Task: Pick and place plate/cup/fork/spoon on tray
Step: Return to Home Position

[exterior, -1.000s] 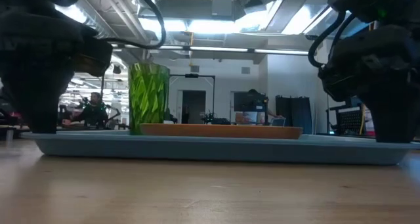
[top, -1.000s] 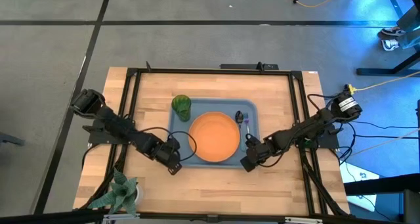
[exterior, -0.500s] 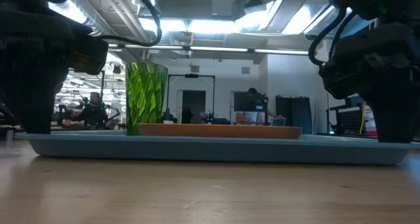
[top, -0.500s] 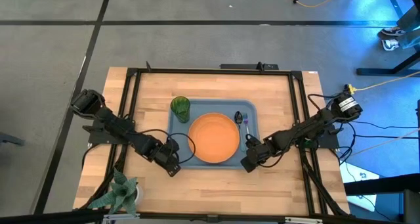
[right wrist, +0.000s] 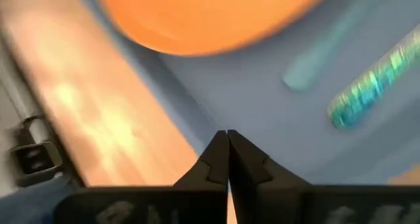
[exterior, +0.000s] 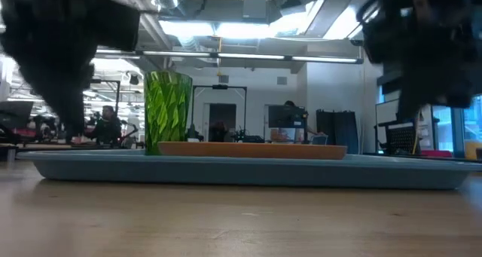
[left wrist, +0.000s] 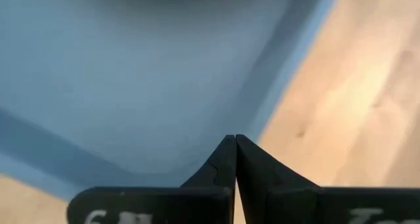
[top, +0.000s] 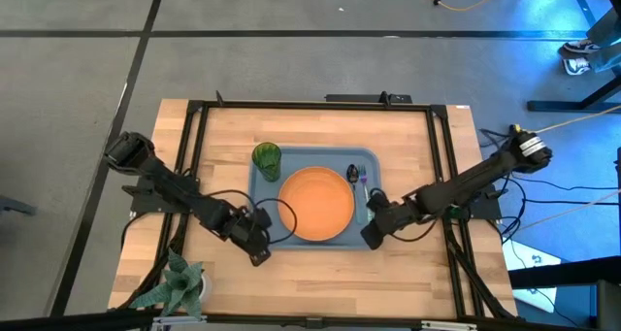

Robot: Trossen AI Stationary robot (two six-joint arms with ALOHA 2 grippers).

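Observation:
The light-blue tray lies mid-table. The orange plate lies flat in its middle, and the green cup stands upright in its far left corner. The spoon and the fork lie side by side along the tray's right side; their handles also show in the right wrist view, the spoon's and the fork's. My left gripper is shut above the tray's near left corner. My right gripper is shut above the tray's near right corner.
A pale green leafy plant stands at the table's near left corner. A black frame runs around the work area. Bare wood lies between the tray and the table's near edge.
Both grippers have risen from beside the tray's near corners and stay shut. The left has drifted a little to the right, and the right a little toward the far edge, over the tray. The tray, with the cup, has shifted slightly to the left.

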